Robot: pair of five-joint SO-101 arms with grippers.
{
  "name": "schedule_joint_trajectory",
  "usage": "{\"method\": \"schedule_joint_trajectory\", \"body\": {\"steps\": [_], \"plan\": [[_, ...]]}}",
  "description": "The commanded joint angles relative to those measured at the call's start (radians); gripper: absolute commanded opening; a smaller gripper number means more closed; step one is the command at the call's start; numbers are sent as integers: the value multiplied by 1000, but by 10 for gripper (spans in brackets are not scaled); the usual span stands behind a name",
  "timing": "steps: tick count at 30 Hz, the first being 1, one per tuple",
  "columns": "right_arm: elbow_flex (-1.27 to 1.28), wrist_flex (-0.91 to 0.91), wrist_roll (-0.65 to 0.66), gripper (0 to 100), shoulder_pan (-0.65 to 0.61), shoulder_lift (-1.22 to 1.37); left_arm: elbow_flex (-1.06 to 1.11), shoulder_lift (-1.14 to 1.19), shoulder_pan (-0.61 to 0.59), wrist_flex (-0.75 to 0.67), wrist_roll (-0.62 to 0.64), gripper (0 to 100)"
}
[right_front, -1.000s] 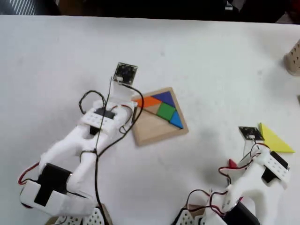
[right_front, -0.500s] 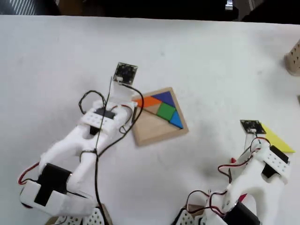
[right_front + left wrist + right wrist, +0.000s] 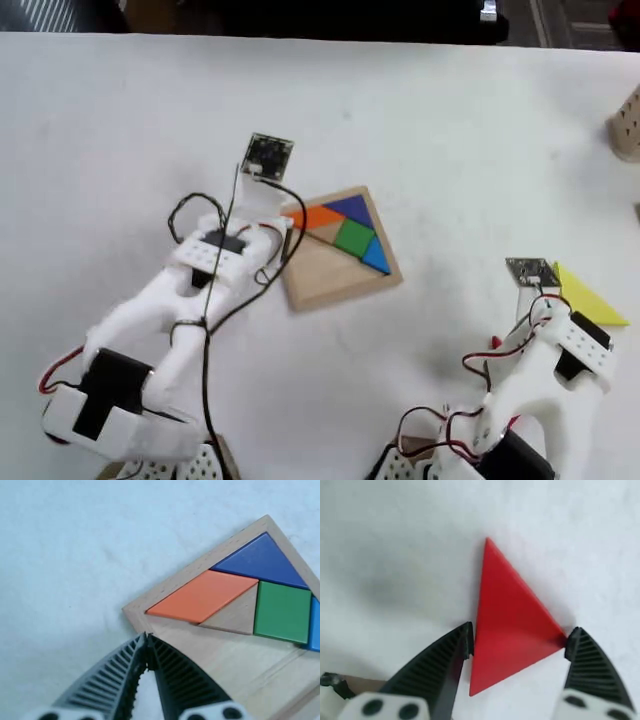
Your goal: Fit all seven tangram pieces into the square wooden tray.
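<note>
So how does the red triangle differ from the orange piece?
The red triangle has three sides; the orange piece is a four-sided parallelogram. The orange piece sits inside the wooden tray, next to the blue triangle; the red triangle lies out on the white table, between the open fingers of the right end effector. Both lie flat.

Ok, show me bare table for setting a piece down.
Bare: the table beyond the wooden tray, and the stretch between tray and yellow triangle. Crowded: the near edge, where the left gripper sits at the tray's corner and the right gripper straddles the red triangle.
</note>
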Motion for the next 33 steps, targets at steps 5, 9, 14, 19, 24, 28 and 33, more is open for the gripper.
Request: {"method": "schedule_joint_trajectory", "body": {"steps": [5, 9, 14, 19, 24, 28, 33], "plan": [[-2, -44, -29, 286, -4, -12, -61, -12, -12, -26, -29, 28], [8, -42, -28, 284, -7, -12, -61, -13, -12, -26, -29, 28], [20, -41, -21, 284, -1, -12, -60, -13, -12, -26, -29, 28], [20, -41, -21, 283, 16, -12, -58, -13, -12, -26, -29, 28], [20, -42, -29, 257, 18, -12, -58, -13, -12, -26, -29, 28], [20, -42, -29, 134, 18, -13, -58, -13, -12, -26, -29, 28], [12, -36, -29, 128, 18, -21, -58, -13, -12, -26, -29, 28]]}}
